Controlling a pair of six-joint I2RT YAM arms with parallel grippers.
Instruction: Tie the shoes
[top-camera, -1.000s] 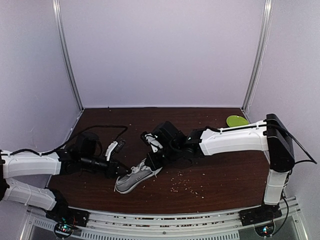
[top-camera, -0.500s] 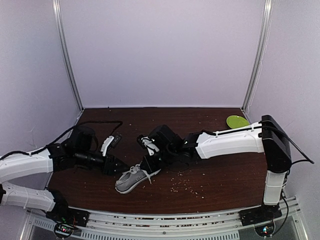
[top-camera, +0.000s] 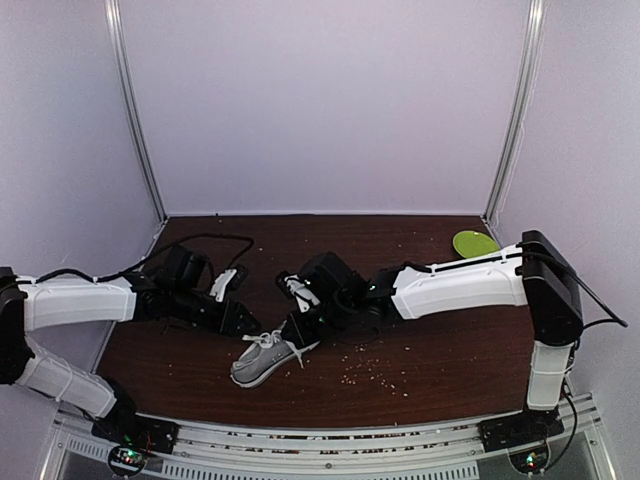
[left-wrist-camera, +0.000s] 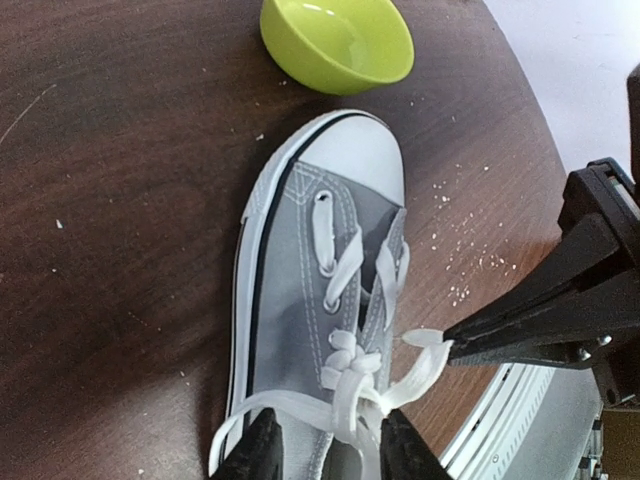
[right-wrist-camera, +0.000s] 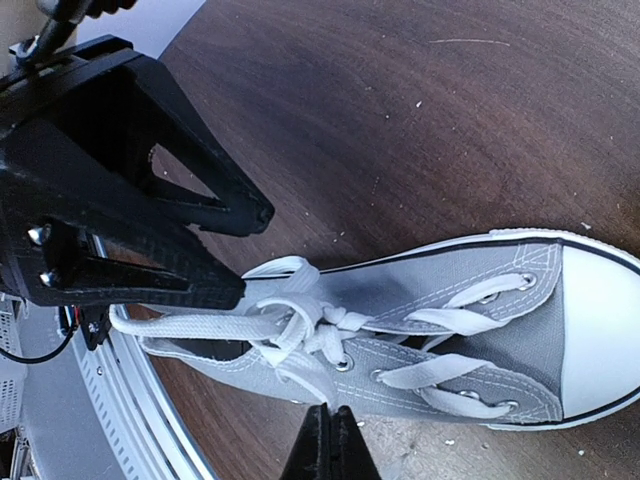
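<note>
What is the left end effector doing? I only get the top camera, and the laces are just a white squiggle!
Observer: Its wrist view shows the left end effector open, with laces running between its fingers just behind the knot.
Operator: Is the other one holding something?
Observer: The right end effector is shut, and it looks pinched on a lace pulled sideways out of the knot.
Operator: Is the shoe tied?
Observer: Not neatly. On the shoe the knot is a loose tangle at the top eyelets, and a long strand trails past the heel end.
</note>
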